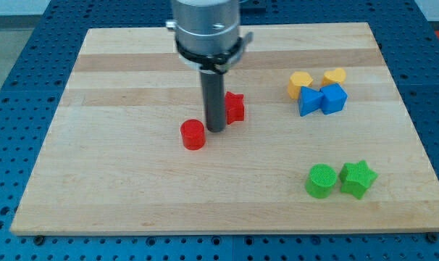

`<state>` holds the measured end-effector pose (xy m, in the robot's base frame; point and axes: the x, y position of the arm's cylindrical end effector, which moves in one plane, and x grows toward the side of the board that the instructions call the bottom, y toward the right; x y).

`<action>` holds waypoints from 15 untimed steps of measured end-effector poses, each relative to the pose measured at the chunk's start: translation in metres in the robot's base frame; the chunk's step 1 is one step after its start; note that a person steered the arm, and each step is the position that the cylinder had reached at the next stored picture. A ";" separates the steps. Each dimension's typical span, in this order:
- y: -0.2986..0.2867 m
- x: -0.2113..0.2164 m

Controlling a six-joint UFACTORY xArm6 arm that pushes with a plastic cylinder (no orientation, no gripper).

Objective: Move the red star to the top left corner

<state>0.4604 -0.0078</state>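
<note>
Bright, even overhead light; no harsh glare on pale wood tabletop [132,188]. Shadows short, soft, hugging block bases, e.g. under red cylinder [193,135] at frame centre. Faint sheen on metal collar [205,29] at top centre. Focus mostly sharp; slight softness at block edges. Tabletop edges converge toward top of frame.

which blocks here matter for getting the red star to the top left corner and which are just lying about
In play: red star; my tip, just to its left; red cylinder, close by.

Lying about: two yellow blocks, two blue blocks, green cylinder, green star.
</note>
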 end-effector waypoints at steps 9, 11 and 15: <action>-0.067 -0.053; -0.260 -0.145; -0.174 -0.113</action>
<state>0.3478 -0.1821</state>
